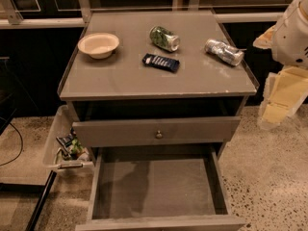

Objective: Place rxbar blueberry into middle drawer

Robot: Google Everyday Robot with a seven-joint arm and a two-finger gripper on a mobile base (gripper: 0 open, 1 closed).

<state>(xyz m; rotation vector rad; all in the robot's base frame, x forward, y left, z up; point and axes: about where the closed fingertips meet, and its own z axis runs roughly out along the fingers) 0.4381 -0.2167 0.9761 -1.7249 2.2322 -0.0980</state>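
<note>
The rxbar blueberry (161,62), a dark navy bar with pale lettering, lies flat near the middle of the grey cabinet top (120,81). The middle drawer (159,189) is pulled open below; its flat grey floor is bare. My gripper (275,107), pale yellow under the white arm, hangs at the right edge of the view. It is beside the cabinet's right front corner, well away from the bar and holding nothing that I can see.
A green can (164,38) and a silver can (224,51) lie on their sides behind and to the right of the bar. A cream bowl (98,44) stands at the back left. The top drawer front with its knob (158,134) is shut. A side bin (65,148) holds snack packets.
</note>
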